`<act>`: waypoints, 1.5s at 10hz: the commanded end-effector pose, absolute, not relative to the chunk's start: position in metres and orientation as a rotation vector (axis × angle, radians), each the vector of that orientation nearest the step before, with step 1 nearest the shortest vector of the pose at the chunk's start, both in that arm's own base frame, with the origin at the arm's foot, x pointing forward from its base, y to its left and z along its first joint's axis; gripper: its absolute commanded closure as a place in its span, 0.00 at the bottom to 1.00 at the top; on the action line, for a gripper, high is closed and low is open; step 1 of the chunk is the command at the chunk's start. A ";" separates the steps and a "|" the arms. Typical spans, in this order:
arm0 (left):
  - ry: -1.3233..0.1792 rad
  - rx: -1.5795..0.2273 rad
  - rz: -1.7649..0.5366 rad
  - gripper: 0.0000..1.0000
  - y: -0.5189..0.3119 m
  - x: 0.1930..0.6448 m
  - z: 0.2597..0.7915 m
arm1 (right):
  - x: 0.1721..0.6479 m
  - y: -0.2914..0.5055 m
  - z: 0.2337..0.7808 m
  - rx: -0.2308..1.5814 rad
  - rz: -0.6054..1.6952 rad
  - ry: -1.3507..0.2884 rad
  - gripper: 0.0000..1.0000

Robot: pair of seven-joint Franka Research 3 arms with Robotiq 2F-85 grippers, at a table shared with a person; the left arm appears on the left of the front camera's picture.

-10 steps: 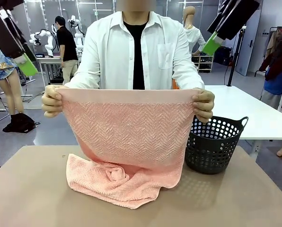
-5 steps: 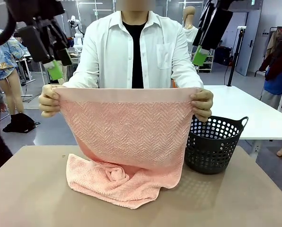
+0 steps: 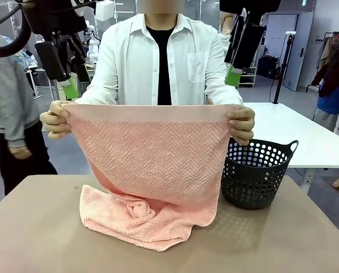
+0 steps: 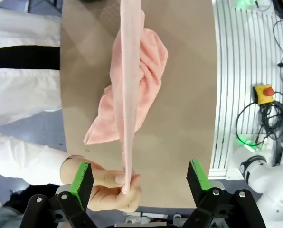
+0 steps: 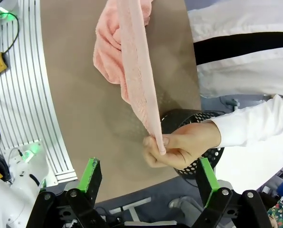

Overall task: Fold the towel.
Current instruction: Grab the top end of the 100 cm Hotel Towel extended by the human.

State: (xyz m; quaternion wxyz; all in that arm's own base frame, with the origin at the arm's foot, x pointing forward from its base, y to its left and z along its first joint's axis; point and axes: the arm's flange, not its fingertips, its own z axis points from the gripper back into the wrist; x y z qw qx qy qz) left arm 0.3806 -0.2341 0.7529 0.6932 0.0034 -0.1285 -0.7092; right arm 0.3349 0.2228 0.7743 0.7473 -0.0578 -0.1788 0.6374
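A person in a white shirt (image 3: 132,62) stands at the far side of the bench (image 3: 38,227) and holds the towel (image 3: 152,165) up by its smooth top band, one hand (image 3: 56,119) at 9 o'clock of the front view and the other hand (image 3: 242,124) at 3 o'clock. The cloth hangs as a flat sheet facing the camera. Its lower part lies crumpled on the bench at about 6 o'clock, with a rolled fold in the heap. A black perforated basket (image 3: 255,173) stands on the bench at 4 o'clock, just beside the hanging edge of the towel. The left end effector (image 4: 140,176) hangs above the hand at 9 o'clock, its fingers spread wide and gripping nothing. In its wrist view the towel's top edge runs from 12 o'clock down to the pinching hand at 6 o'clock, which lies between the green pads (image 4: 82,176), nearer the one at 7 o'clock. The right end effector (image 5: 148,175) hangs above the other hand, likewise spread and empty. Its wrist view shows the towel edge coming down from 12 o'clock to that hand near the centre, with the basket rim behind it toward 4 o'clock.
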 end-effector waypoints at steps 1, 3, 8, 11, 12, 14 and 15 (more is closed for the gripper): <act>-0.252 0.040 -1.584 0.00 -0.240 0.382 0.751 | 0.343 0.226 0.762 -0.169 1.421 -0.399 0.00; -0.231 0.043 -1.574 0.00 -0.248 0.386 0.740 | 0.351 0.229 0.753 -0.164 1.436 -0.371 0.00; -0.205 0.037 -1.567 0.00 -0.256 0.391 0.727 | 0.374 0.235 0.727 -0.149 1.510 -0.349 0.00; -0.187 0.067 -1.540 0.00 -0.253 0.395 0.717 | 0.386 0.237 0.708 -0.131 1.546 -0.310 0.00; -0.184 0.073 -1.534 0.00 -0.248 0.395 0.716 | 0.389 0.238 0.703 -0.127 1.548 -0.299 0.00; -0.180 0.056 -1.522 0.00 -0.240 0.398 0.707 | 0.392 0.239 0.695 -0.121 1.549 -0.287 0.00; -0.181 0.050 -1.518 0.00 -0.233 0.399 0.703 | 0.393 0.239 0.692 -0.117 1.552 -0.282 0.00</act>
